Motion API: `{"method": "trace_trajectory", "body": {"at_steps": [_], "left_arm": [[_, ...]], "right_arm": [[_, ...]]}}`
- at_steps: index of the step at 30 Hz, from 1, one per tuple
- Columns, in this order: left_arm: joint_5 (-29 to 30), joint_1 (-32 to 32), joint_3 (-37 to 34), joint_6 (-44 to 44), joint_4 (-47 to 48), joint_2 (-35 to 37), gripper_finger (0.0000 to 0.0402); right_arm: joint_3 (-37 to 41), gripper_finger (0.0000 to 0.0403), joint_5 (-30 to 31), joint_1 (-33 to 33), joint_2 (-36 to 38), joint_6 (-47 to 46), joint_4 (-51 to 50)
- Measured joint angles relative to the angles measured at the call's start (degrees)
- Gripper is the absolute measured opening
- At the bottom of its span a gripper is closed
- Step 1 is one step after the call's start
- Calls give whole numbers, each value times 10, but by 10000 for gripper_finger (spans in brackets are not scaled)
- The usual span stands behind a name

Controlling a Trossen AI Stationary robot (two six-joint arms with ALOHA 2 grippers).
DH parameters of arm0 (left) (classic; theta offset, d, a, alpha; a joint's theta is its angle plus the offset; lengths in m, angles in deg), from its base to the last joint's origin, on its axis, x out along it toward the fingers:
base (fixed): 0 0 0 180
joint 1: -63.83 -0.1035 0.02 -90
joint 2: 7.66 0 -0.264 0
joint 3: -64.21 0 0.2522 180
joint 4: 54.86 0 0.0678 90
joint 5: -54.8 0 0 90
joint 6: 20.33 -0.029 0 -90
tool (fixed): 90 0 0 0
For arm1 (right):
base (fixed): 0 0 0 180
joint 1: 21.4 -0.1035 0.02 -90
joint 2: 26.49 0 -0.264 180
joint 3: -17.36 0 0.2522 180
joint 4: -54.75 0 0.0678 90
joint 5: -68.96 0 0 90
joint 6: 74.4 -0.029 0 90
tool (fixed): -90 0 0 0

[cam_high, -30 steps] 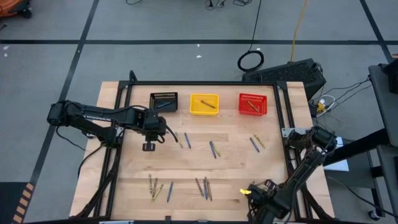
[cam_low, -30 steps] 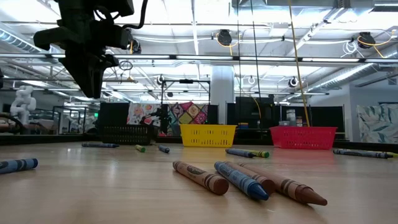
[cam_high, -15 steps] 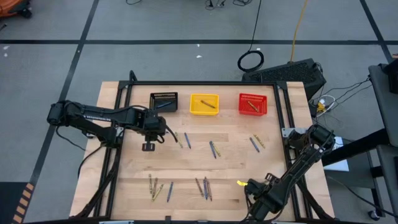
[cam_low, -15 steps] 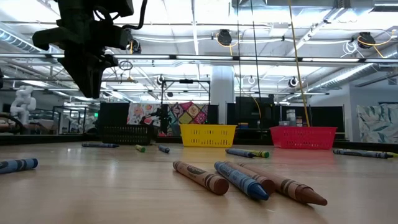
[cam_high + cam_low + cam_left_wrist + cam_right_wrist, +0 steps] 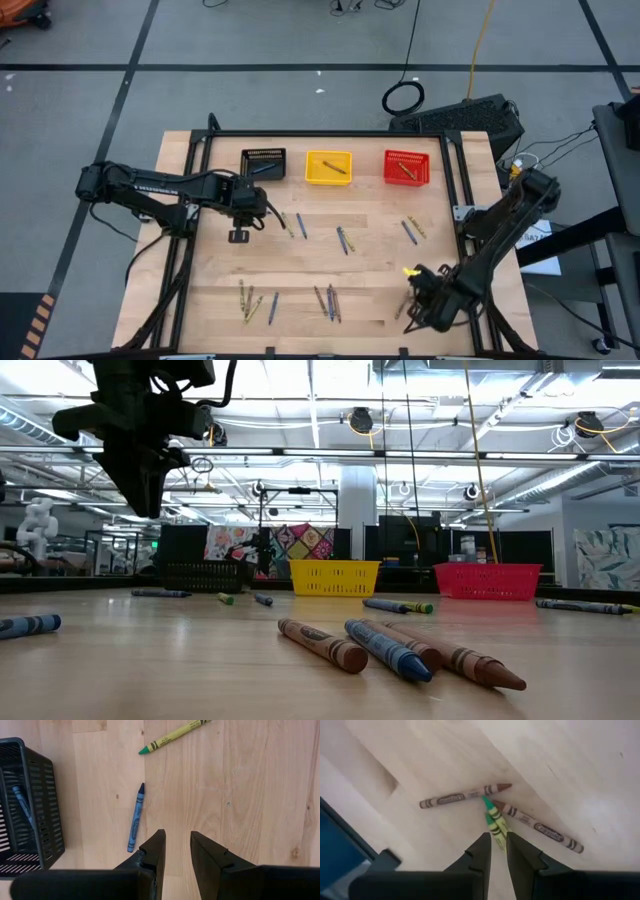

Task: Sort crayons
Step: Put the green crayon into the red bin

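An industrial lab hall: ceiling pipes [image 5: 400, 455], taped floor [image 5: 300, 67], overhead lights [image 5: 360, 420].

Light wooden table [image 5: 370, 270], scattered crayons [image 5: 330, 302], black bin [image 5: 264, 163], yellow bin [image 5: 328, 167], red bin [image 5: 406, 168]

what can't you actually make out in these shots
- Right gripper: whether it grips the yellow-green crayon between its fingers; their tips cover the crayon's end in the right wrist view.
- Red bin contents: crayon colours too small in the high view; wall hides them in the low view.
- Black bin: cut off by the left wrist view's edge, only one blue crayon shows.
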Motion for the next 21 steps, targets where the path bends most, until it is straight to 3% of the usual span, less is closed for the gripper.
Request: {"method": "trace_trajectory", "body": {"at_steps": [4, 10, 21], "left_arm": [[0, 0, 0, 0, 2, 0, 86], [0, 0, 0, 4, 2, 0, 86], [0, 0, 0, 6, 2, 0, 86]], "right_arm": [[35, 45, -1, -2, 24, -10, 55], [36, 45, -25, -10, 24, -12, 52], [36, 45, -63, -33, -26, -27, 48]]}}
